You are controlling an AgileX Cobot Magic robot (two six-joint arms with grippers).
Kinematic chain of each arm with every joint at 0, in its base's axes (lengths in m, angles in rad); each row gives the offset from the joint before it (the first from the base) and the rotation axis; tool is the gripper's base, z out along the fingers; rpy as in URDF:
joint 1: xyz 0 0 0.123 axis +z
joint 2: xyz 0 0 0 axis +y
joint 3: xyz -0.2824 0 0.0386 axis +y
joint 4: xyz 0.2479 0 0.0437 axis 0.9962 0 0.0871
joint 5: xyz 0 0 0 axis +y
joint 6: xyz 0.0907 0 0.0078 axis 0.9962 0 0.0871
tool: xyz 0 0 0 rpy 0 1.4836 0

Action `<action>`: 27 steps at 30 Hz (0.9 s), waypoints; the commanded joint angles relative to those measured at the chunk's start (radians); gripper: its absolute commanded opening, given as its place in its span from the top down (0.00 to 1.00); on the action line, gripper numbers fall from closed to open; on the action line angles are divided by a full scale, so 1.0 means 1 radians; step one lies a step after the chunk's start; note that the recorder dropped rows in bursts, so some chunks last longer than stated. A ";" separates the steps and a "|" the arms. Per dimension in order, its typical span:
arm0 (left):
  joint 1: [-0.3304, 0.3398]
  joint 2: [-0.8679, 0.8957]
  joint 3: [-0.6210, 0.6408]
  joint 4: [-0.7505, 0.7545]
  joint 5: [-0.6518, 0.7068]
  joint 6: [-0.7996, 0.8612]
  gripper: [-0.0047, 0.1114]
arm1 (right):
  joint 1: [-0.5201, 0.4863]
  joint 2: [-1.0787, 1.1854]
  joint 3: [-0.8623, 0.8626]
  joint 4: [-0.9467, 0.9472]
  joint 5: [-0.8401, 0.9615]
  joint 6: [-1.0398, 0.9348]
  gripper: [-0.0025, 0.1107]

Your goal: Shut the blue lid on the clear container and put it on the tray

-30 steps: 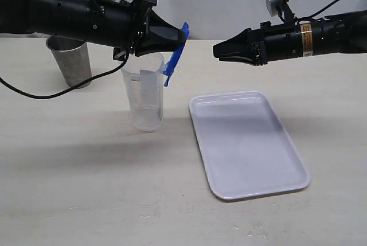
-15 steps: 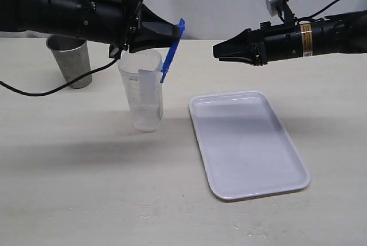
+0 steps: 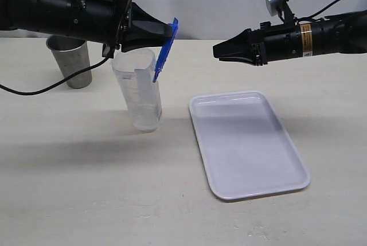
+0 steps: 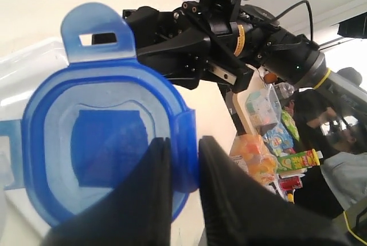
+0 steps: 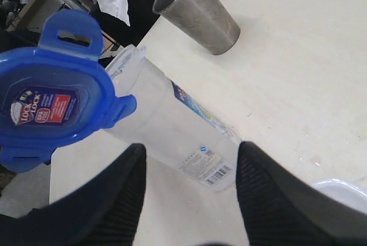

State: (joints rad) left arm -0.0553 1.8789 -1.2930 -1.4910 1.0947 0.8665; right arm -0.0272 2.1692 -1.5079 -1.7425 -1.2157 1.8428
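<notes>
Blue lid (image 3: 165, 49) leftward, tight in left claw (image 3: 171, 29)

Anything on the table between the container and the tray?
No. In the exterior view the table between the container and the tray is bare; the two stand apart.

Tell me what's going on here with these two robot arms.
The left end effector is shut on the blue lid, holding it tilted on edge near the rim of the clear container, which stands on the table beside the tray. The lid is not yet on. The right end effector hangs open and empty above the table.
</notes>
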 commanded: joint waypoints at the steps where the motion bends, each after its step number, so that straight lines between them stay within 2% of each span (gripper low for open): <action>1: 0.003 -0.003 0.006 -0.007 0.025 0.009 0.96 | -0.005 -0.003 0.003 -0.002 -0.005 -0.026 0.56; 4: 0.003 -0.003 0.006 -0.007 0.025 0.022 0.93 | -0.005 -0.003 0.003 -0.002 -0.005 -0.026 0.56; 10: 0.003 -0.003 0.006 -0.007 0.025 0.027 0.76 | -0.005 -0.003 0.003 -0.002 -0.005 -0.026 0.56; 23: 0.003 -0.003 0.006 -0.007 0.016 0.062 0.77 | -0.005 -0.003 0.003 -0.002 -0.005 -0.026 0.56; 27: 0.003 -0.003 0.006 -0.005 0.114 0.122 0.75 | -0.005 -0.003 0.003 -0.002 -0.005 -0.030 0.56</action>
State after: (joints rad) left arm -0.0553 1.8789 -1.2930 -1.4910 1.1256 0.9351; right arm -0.0272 2.1692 -1.5079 -1.7425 -1.2157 1.8258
